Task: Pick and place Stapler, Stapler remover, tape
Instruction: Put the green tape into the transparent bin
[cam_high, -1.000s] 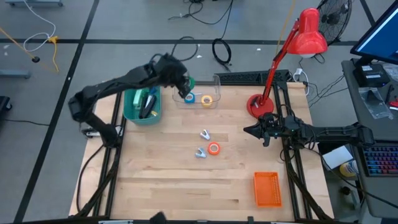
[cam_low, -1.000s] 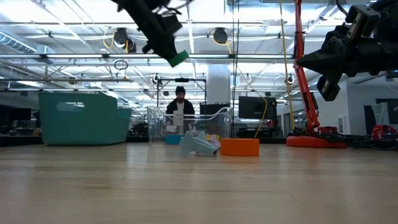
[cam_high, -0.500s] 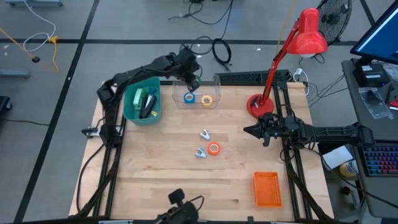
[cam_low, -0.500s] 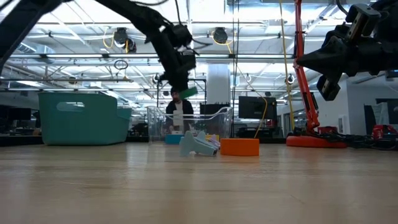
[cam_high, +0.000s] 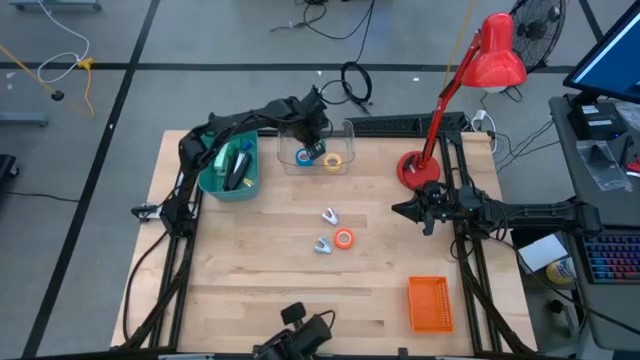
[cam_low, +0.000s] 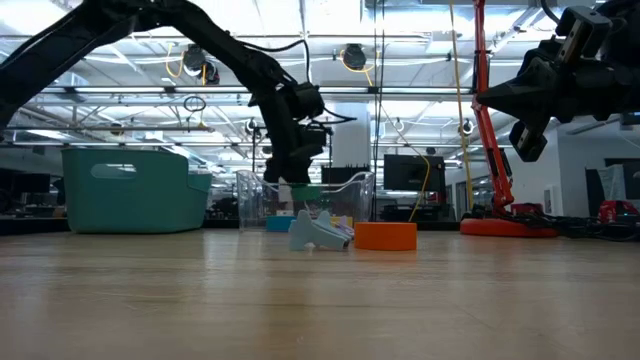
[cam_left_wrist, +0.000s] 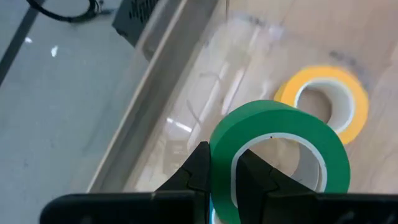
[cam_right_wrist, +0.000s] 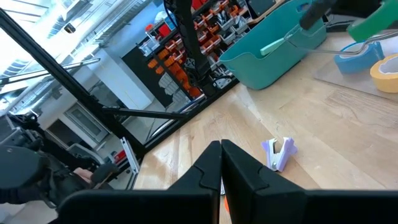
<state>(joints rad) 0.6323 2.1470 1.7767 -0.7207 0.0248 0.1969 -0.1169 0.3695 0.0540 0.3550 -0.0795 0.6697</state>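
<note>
Teal bin (cam_high: 230, 168) is sitting to the side of the left gripper (cam_high: 312, 140), dark tools lying inside it. Left gripper is reaching over the clear tray (cam_high: 322, 158) at the table's far edge, fingers pinching the wall of a green tape roll (cam_left_wrist: 273, 155) — one finger inside the ring, one outside. Directly under the gripper, inside the tray, a blue tape roll (cam_high: 305, 157) is lying; a yellow tape roll (cam_high: 333, 159) is lying just beside it.

Mid-table, nearer the front than the left gripper: two staple removers (cam_high: 328, 215), and an orange tape roll (cam_high: 344, 238) just beside the nearer one.

Right gripper (cam_high: 402, 210) is hovering above the table beside the red lamp (cam_high: 470, 70), fingers pressed together, holding nothing. Orange basket (cam_high: 430, 303) is sitting nearer the front than it.
</note>
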